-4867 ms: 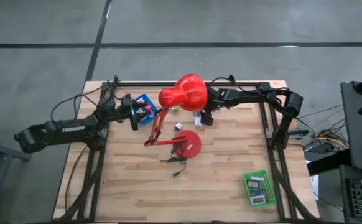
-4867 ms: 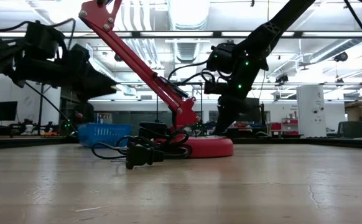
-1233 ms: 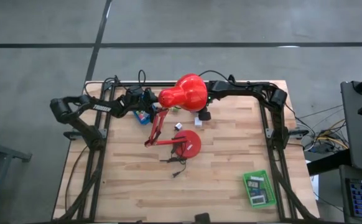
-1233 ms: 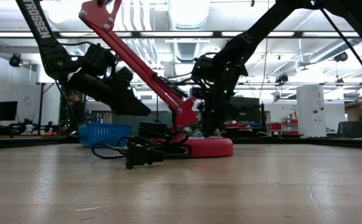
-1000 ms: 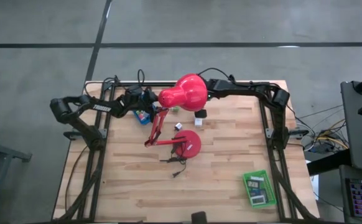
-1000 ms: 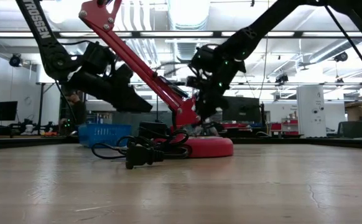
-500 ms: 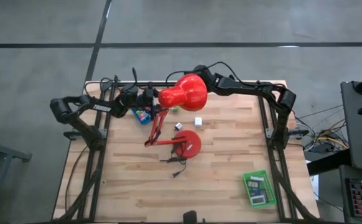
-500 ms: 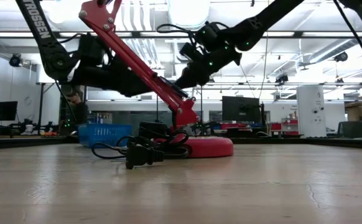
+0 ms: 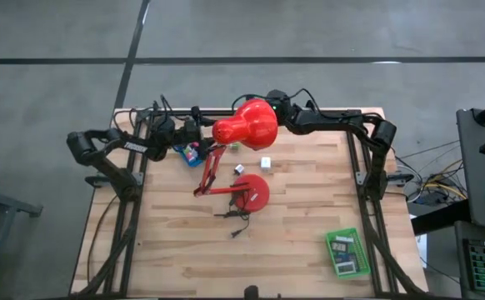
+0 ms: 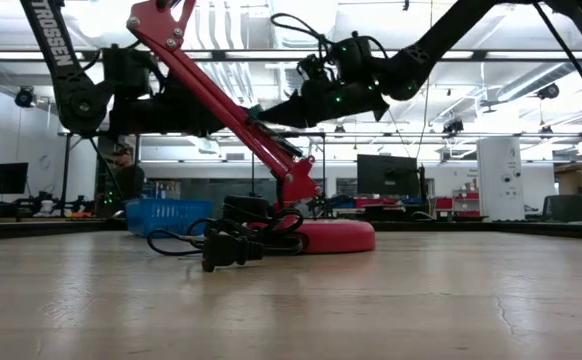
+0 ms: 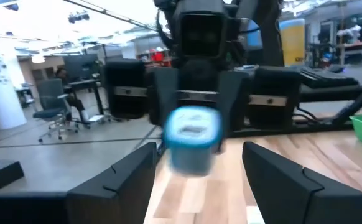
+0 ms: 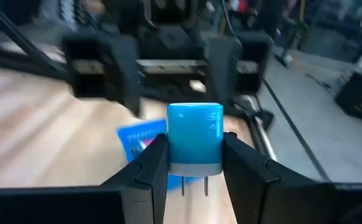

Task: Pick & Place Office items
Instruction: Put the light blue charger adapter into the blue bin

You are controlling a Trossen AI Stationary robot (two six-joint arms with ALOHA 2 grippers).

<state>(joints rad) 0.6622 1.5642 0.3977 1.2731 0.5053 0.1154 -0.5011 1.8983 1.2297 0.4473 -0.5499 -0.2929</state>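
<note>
**A:** Right gripper (image 12: 195, 163) is clamped on a small blue plug block (image 12: 194, 138), prongs pointing down, held up in the air at the far edge of the table behind the red lamp (image 9: 245, 125). Left gripper (image 11: 196, 163) faces it head-on, fingers apart, nothing in them. Looks like a handover setting up.

**B:** Where's it going?

**A:** My guess is the blue tray (image 12: 145, 142), on the left arm's side near the far edge. From the right wrist camera it sits just beyond and below the block. There are already pink and teal pieces in it, as far as I can tell.

**B:** So pass or direct drop?

**A:** Either works. If it's a pass, the left fingers should take the block on its free faces, square on, not near the prongs. The right shouldn't let go until the left has closed. The two wrists are close, so approach slow.

**B:** Hazards?

**A:** Lamp head and its red arm sit right between both arms. Stay high and behind it. A couple of white blocks (image 9: 265, 162) are loose on the wood by the lamp base, well clear. The green tray (image 9: 347, 252) is at the near right corner, not involved.
</note>
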